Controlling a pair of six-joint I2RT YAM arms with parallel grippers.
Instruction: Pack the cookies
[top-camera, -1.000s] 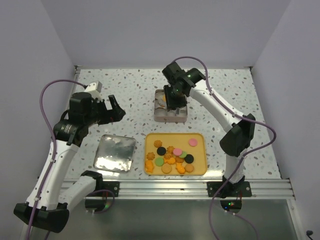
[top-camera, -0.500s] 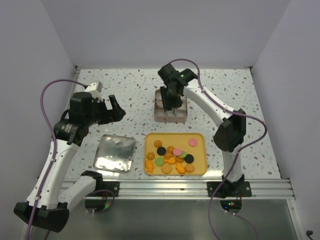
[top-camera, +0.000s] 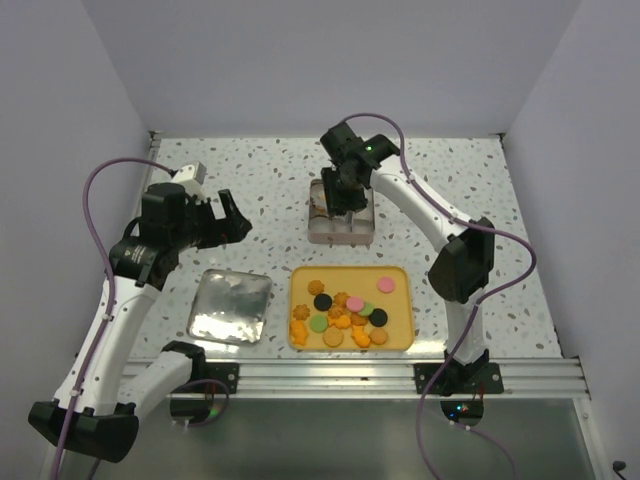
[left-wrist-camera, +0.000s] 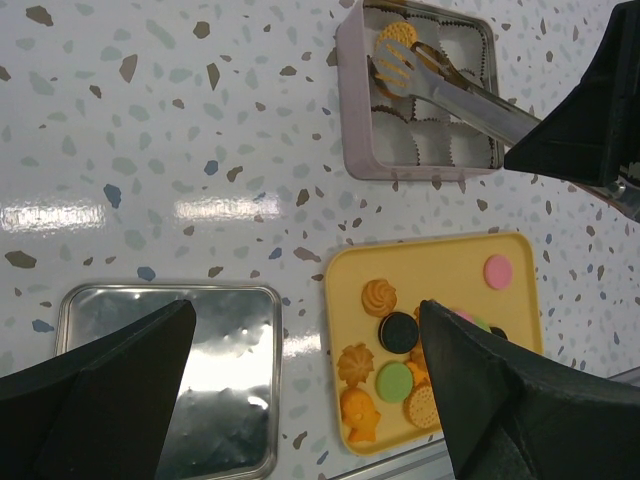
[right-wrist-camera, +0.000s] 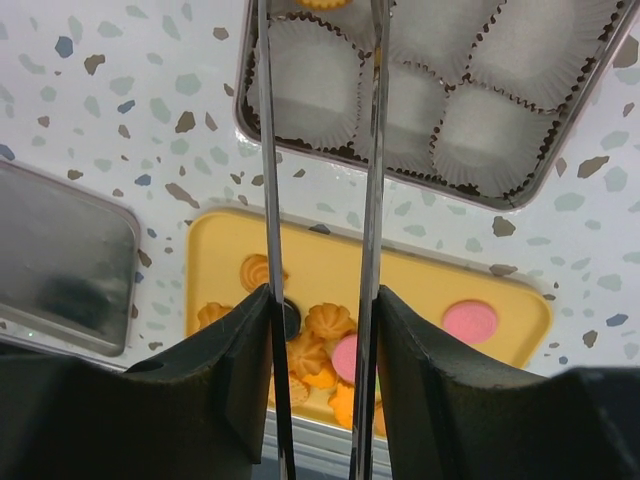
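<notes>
The left hand (top-camera: 232, 218) hangs over the left part of the speckled bench (top-camera: 260, 180), its fingers spread wide with nothing between them. Just near of it lies a square metal lid (top-camera: 230, 306), flat and shiny, its near edge close to the rail (top-camera: 330, 375) along the bench front. A strip of bare bench separates the lid from the yellow tray (top-camera: 398, 312) to its right. The cookies (top-camera: 340, 315) are bunched in the tray's near left and middle, with orange flower shapes, a black disc, a green one and pink ones among them. The tray's right end is mostly bare.

Beyond the tray, across a narrow gap, stands a square tin (top-camera: 342, 238) lined with white paper cups. One tan round cookie (left-wrist-camera: 396, 34) sits in its far-left cup. The right hand (top-camera: 345, 195) is clamped on metal tongs (left-wrist-camera: 470, 95), whose slotted tip lies partly over that cookie. Open bench stretches left and right of the tin to the walls.
</notes>
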